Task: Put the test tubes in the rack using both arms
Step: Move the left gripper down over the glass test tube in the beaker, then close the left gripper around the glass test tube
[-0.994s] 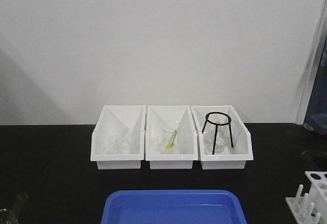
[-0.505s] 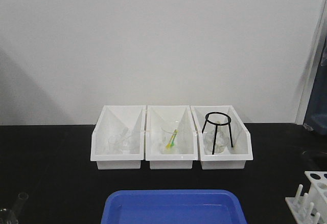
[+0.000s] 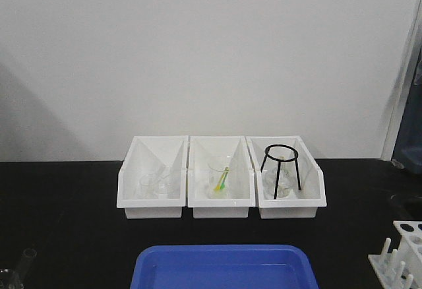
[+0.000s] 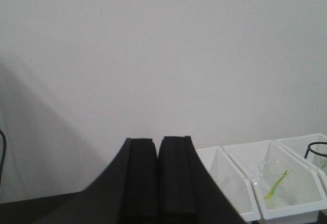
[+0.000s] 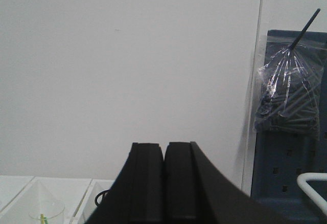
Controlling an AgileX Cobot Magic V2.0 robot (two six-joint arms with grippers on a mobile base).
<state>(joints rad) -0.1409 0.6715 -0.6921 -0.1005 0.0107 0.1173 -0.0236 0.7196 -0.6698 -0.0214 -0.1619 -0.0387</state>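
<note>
So the test tube (image 3: 28,256) was way over at the front left edge of the black table (image 3: 66,203), only its rim and a bit of glass showing, standing next to or in something clear I couldn't make out. The white rack (image 3: 400,249) was at the far right front corner, well apart from it, and the holes I could see had nothing in them, so I'd say nothing had been transferred yet.

The left gripper (image 4: 158,144) and right gripper (image 5: 164,147) were both pinched closed on nothing, up in the air facing the wall.

A blue tray (image 3: 224,262) sat between tube and rack, which is probably the thing to carry over. Three white bins (image 3: 153,203) were behind it, one holding a black tripod stand (image 3: 281,149)
</note>
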